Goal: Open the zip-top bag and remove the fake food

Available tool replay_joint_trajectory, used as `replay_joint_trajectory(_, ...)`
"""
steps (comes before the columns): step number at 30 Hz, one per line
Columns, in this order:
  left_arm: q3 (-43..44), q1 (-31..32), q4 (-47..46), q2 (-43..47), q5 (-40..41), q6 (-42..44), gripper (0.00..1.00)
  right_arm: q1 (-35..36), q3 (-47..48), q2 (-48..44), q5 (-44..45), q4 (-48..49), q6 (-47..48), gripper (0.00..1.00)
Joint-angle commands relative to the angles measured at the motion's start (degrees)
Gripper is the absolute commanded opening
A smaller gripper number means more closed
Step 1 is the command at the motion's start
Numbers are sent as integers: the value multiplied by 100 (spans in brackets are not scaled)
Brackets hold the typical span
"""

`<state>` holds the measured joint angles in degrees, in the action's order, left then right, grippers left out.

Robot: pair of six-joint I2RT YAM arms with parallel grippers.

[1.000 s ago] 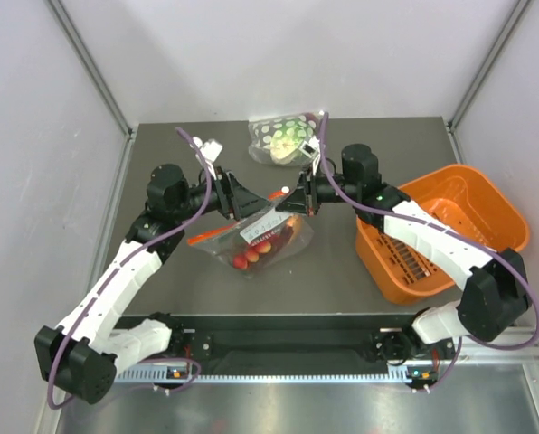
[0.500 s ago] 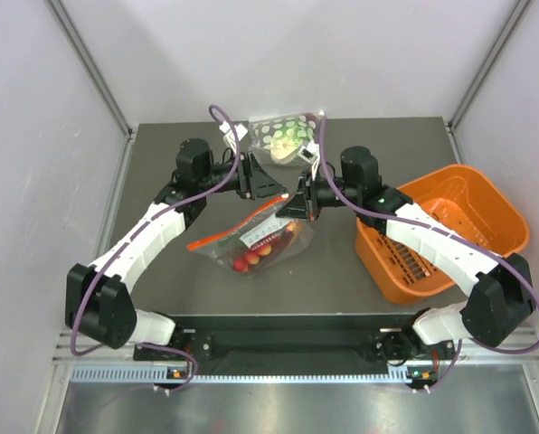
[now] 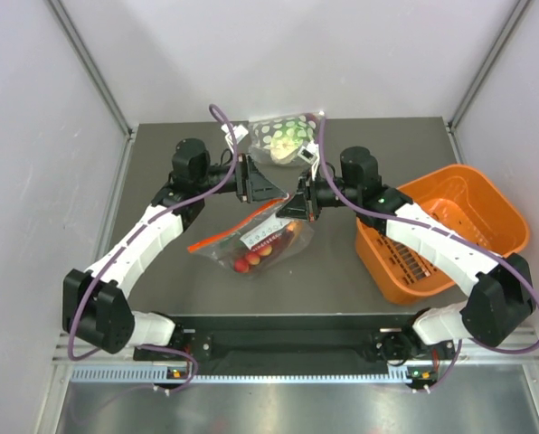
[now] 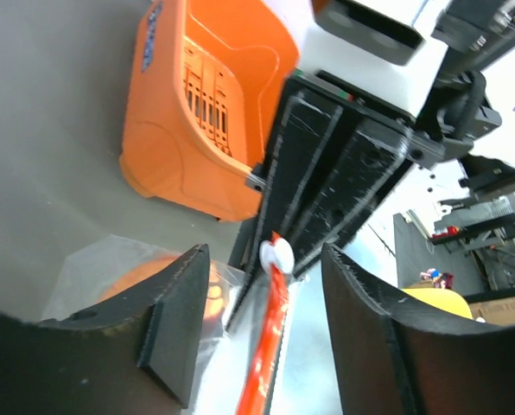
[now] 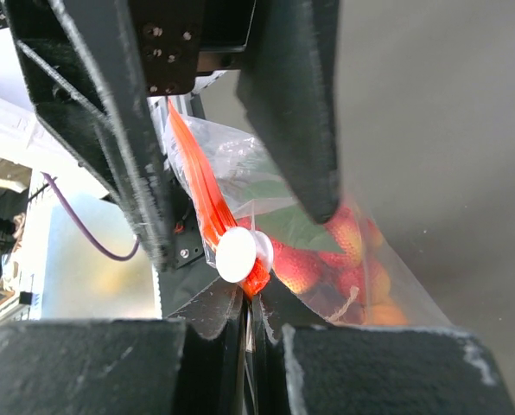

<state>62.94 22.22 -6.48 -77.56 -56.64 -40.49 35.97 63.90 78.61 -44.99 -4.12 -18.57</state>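
Note:
The zip-top bag point(image 3: 251, 240) hangs from my right gripper above mid-table, its red-orange zip strip point(image 3: 224, 237) running up to the right. The fake food point(image 3: 251, 259), red berry pieces, sits inside it and also shows in the right wrist view point(image 5: 327, 259). My right gripper point(image 3: 297, 203) is shut on the bag's corner just beside the white slider point(image 5: 238, 255); in the right wrist view point(image 5: 256, 303) its jaws are pressed together on the plastic. My left gripper point(image 3: 262, 188) is open. In the left wrist view point(image 4: 266, 259) its jaws straddle the zip strip point(image 4: 266, 346) and the slider point(image 4: 276, 256) without touching them.
A second bag with green-and-white spotted contents point(image 3: 286, 136) lies at the back, just behind the two grippers. An orange basket point(image 3: 486, 203) stands at the right and shows in the left wrist view point(image 4: 197, 104). Grey walls close in the table on three sides.
My left arm has moved a little back and right, bringing its open gripper closer to the slider end, facing the right gripper. The right gripper and bag have barely moved.

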Motion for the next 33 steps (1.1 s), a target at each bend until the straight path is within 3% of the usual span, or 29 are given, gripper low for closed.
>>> replay_joint_trajectory(1,-97,11,-354,267,-303,-47,57,104,342,5,17,175,90,0)
replay_joint_trajectory(20,-97,46,-406,250,-207,-178,47,288,334,111,166,43,169,0)
replay_joint_trajectory(26,-97,63,-433,250,-268,-178,30,323,325,102,263,43,178,0)
replay_joint_trajectory(29,-150,63,-398,294,-321,-170,30,323,351,137,289,60,160,0)
replay_joint_trajectory(31,-194,63,-337,329,-330,-117,21,323,369,163,307,52,160,0)
replay_joint_trajectory(33,-194,63,-187,364,-347,-29,4,323,378,190,324,34,178,0)
